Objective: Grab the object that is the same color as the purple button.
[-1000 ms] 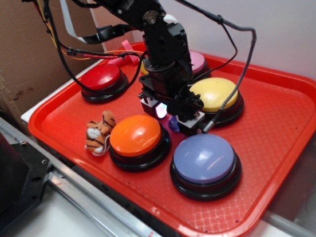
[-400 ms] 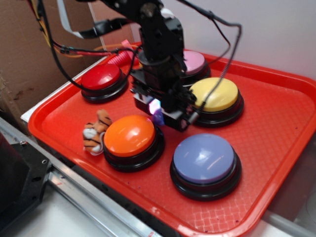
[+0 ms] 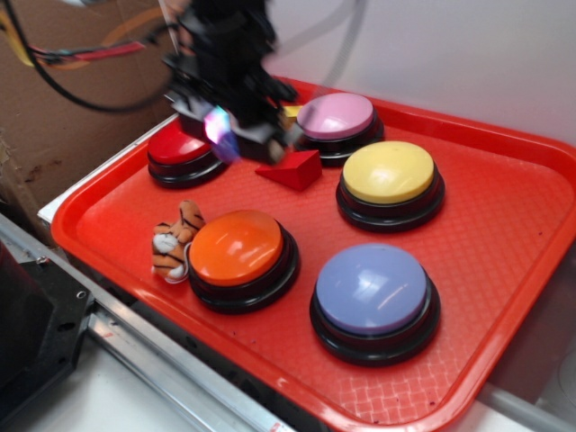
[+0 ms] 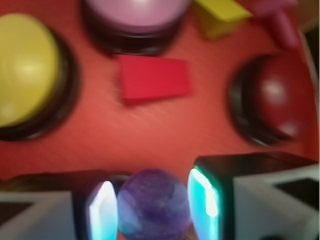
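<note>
From the wrist view the gripper is clenched on the little purple ball, one glowing pad pressed to each side of it, so the marble sits between the fingers and clear of the red tray. In the room view the arm is blurred above the tray's far-left corner, about eleven o'clock from the purple button, with the red wedge just beside and below it. That ball looks hard, glossy and light, I'd say slippery too: a sphere gives flat pads only two small contact spots, so the hold wants to stay across its widest middle, square on. If the squeeze sits high or low, I'd expect it to squirt out and roll off among the buttons.
</note>
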Robot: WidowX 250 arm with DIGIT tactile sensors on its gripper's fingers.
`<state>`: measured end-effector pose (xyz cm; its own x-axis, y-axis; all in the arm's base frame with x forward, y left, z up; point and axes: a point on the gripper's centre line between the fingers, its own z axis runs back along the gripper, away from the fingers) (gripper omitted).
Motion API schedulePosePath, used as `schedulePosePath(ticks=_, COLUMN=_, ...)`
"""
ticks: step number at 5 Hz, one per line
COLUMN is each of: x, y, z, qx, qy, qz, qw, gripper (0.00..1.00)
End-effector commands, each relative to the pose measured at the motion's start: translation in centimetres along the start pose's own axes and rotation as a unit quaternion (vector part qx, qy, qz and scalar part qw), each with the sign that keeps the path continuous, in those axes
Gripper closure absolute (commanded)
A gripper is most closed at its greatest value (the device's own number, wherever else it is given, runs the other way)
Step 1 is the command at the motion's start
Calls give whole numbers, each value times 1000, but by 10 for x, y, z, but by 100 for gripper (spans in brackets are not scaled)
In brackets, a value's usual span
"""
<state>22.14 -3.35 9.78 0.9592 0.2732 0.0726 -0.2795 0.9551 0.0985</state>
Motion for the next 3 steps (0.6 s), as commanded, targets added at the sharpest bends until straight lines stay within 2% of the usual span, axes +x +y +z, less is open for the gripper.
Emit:
schedulePosePath(ticks=1, x=4, y=60, z=44, qx=-53, qy=3, qz=39, qw=998, gripper=100)
schedulePosePath(ticks=2, x=1, y=65, z=47, qx=-56, qy=-15, qz=60, qw=997, gripper=100)
schedulePosePath(ticks=3, x=0, y=59, z=51, qx=-21, qy=-25, qz=53, qw=998, gripper=100)
